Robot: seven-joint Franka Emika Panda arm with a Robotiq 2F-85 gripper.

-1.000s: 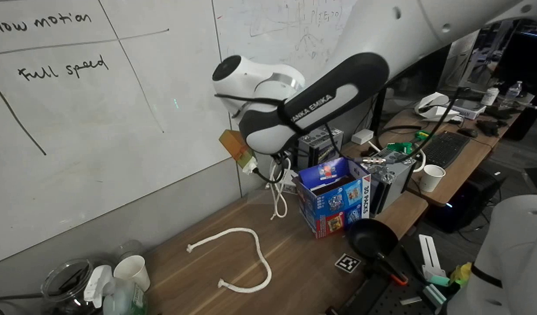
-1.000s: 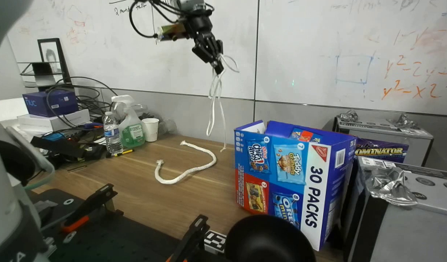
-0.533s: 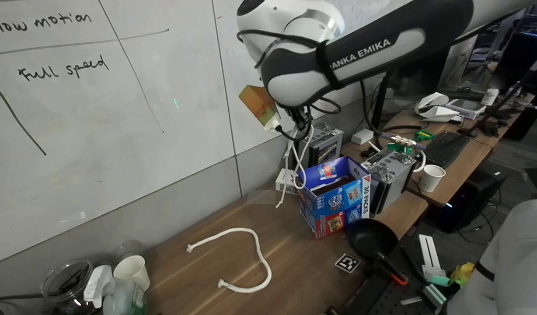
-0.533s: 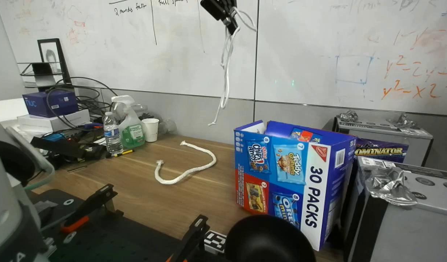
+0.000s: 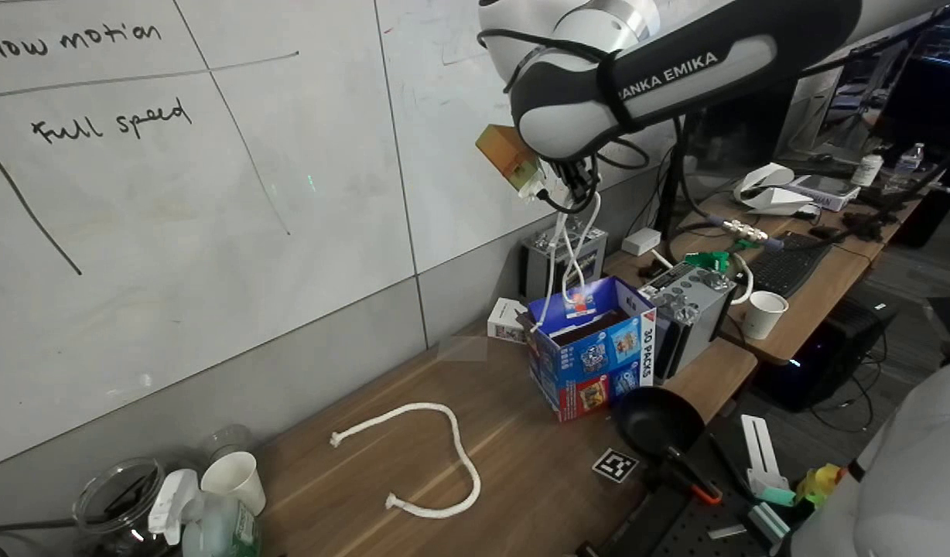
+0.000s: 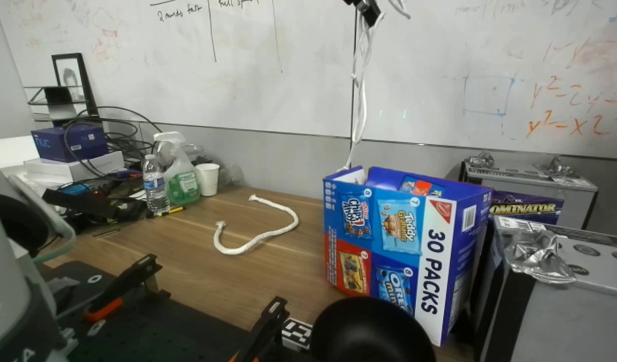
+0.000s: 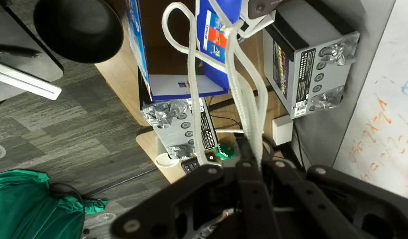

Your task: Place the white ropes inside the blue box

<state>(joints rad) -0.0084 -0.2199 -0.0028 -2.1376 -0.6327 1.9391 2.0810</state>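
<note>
"What is carried by the desk?"

"A blue box, stood upright, printed with snack pictures, its top uncovered."

"And what is held by the tool?"

"Thin white rope is pinched fast in it, draped in loose loops and knotted; its lower end is seen at the box's rim, but whether they touch cannot be told."

"Is more rope seen?"

"A thicker white rope is spread on the desk in a curve, both ends frayed."
</note>
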